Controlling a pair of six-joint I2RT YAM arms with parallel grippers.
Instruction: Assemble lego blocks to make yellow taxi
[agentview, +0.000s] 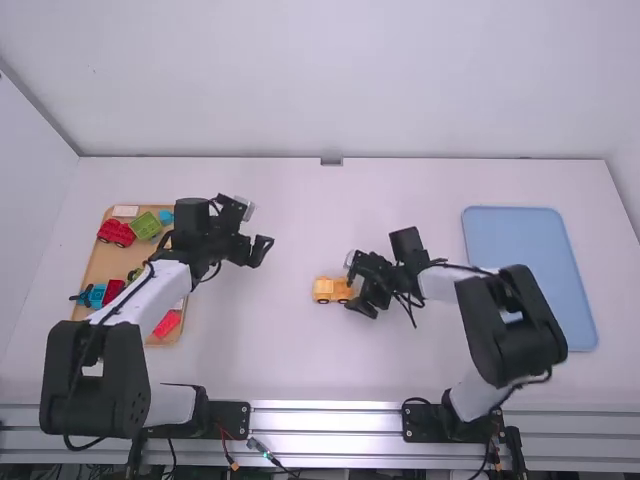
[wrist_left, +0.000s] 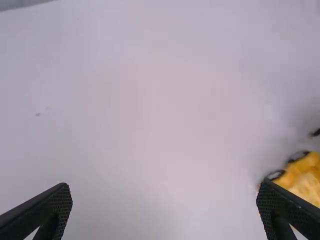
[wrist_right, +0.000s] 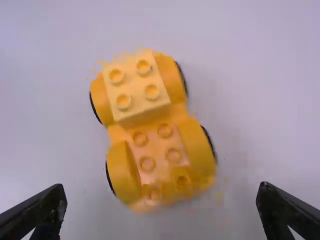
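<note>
The yellow taxi car (agentview: 327, 290) stands on its wheels near the table's middle; in the right wrist view the car (wrist_right: 157, 162) has a lighter yellow block (wrist_right: 134, 86) on one end and bare studs on the other. My right gripper (agentview: 356, 284) is open beside the car's right end, and in its own view the gripper (wrist_right: 162, 195) has the car's near end between its fingers. My left gripper (agentview: 256, 228) hangs open over the table, left of and farther back than the car. In the left wrist view the gripper (wrist_left: 164, 192) is empty, with part of the car (wrist_left: 305, 182) beyond one finger.
A wooden tray (agentview: 97, 262) at the left holds several coloured pieces, red, green, blue and white, partly under the left arm. A blue tray (agentview: 525, 260) lies at the right, behind the right arm's elbow. White table (agentview: 290, 360) surrounds the car.
</note>
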